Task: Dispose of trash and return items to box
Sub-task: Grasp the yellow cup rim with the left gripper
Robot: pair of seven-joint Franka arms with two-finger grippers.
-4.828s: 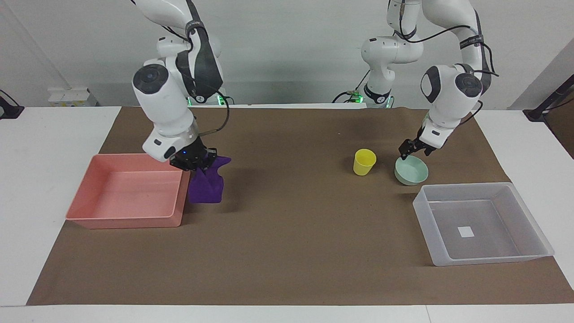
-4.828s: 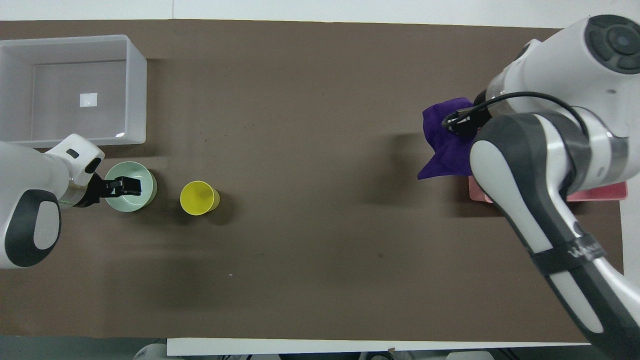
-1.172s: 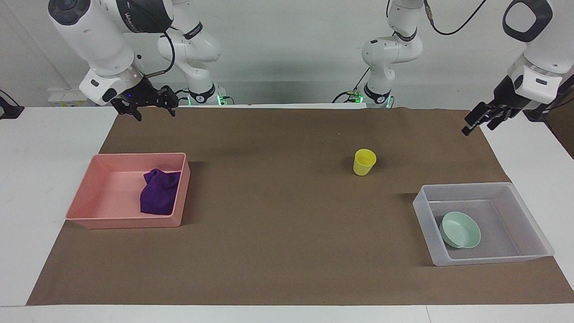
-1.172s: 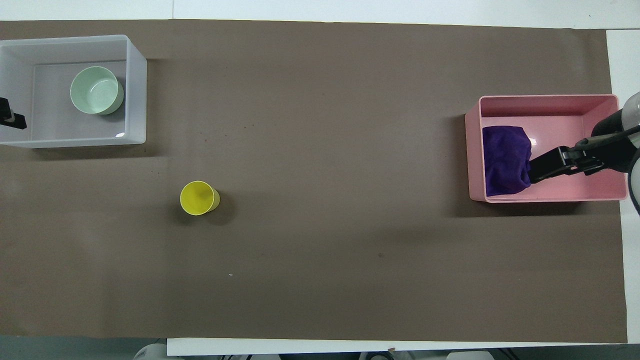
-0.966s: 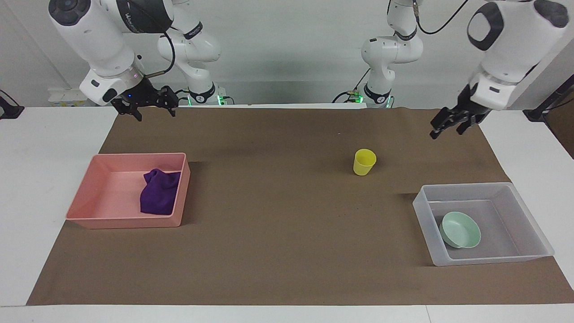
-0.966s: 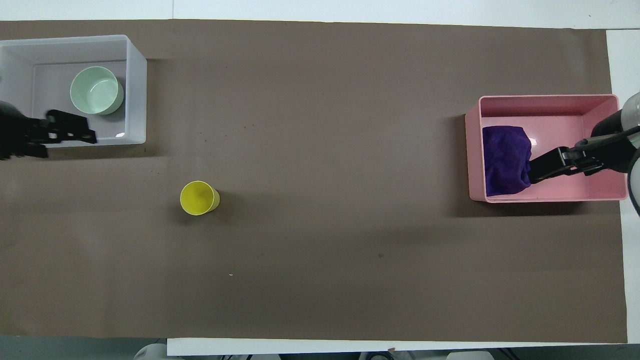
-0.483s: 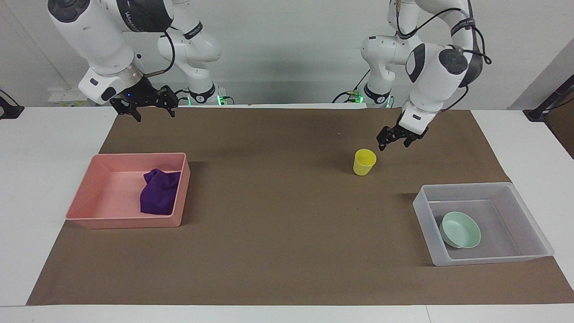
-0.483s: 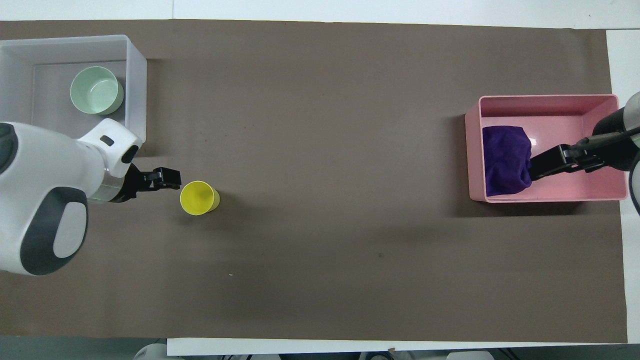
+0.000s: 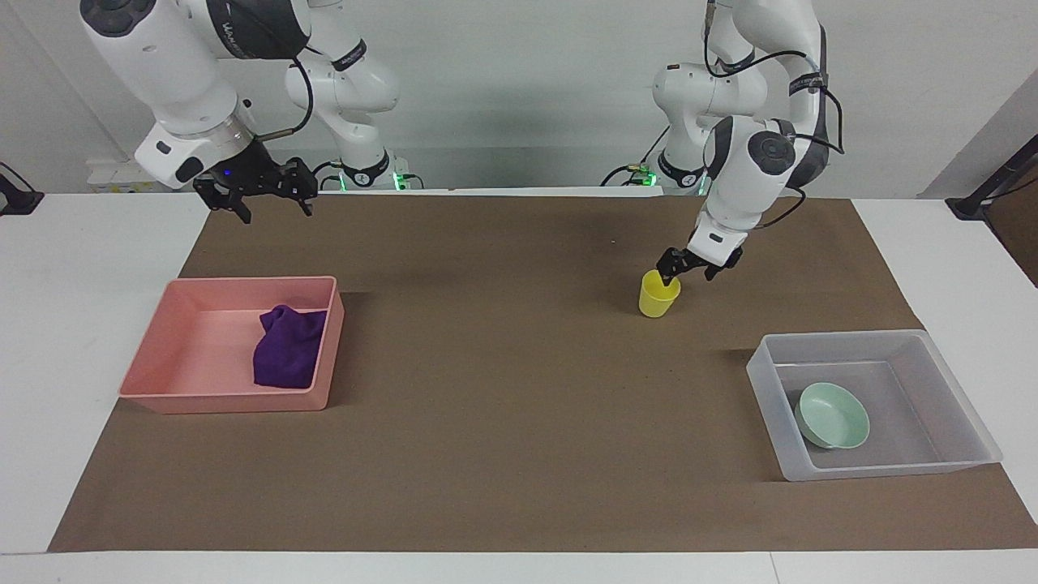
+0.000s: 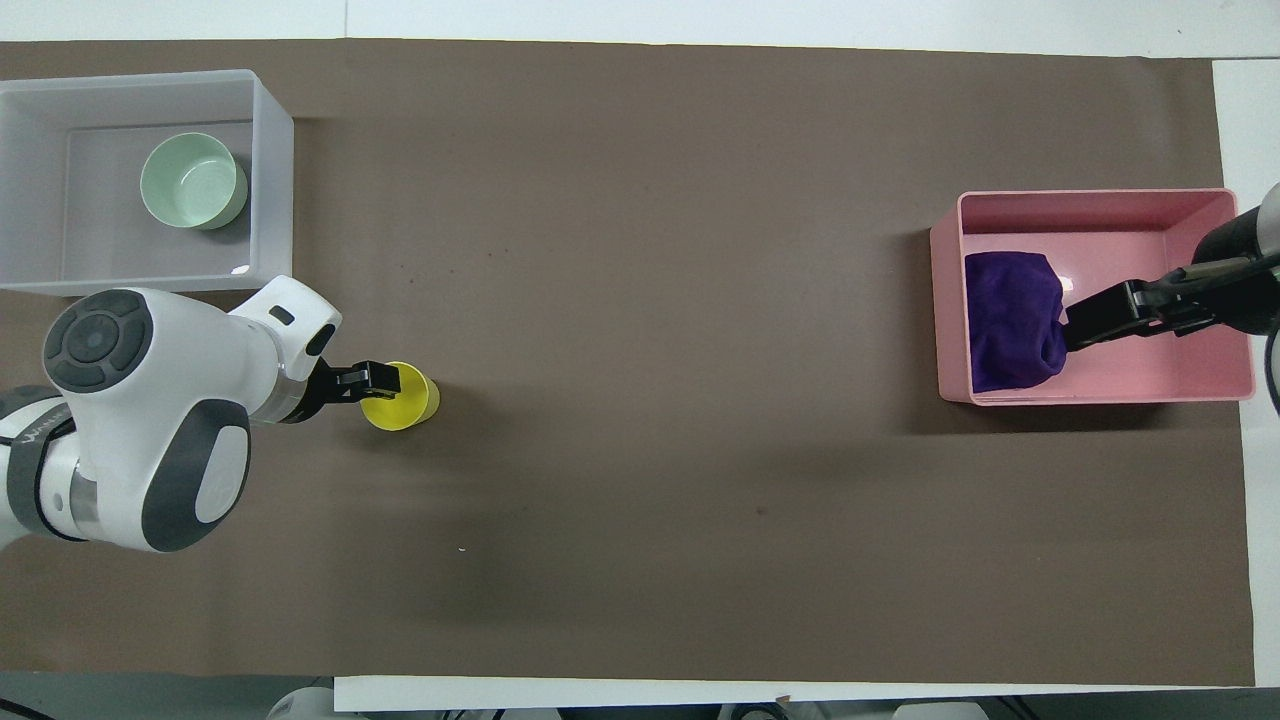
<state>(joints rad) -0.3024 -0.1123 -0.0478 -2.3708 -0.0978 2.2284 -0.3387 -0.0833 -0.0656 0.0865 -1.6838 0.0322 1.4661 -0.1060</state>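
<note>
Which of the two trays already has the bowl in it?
The clear tray at the left arm's end holds the green bowl. The pink tray at the right arm's end holds only the purple rag.

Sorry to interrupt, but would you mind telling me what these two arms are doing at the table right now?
They are tidying up. The purple rag lies in the pink tray, and the mint-green bowl sits in the clear box. The left gripper is down at the rim of the yellow cup, which stands on the brown paper nearer to the robots than the box; it has not lifted it. The right gripper waits open, up in the air, empty.
</note>
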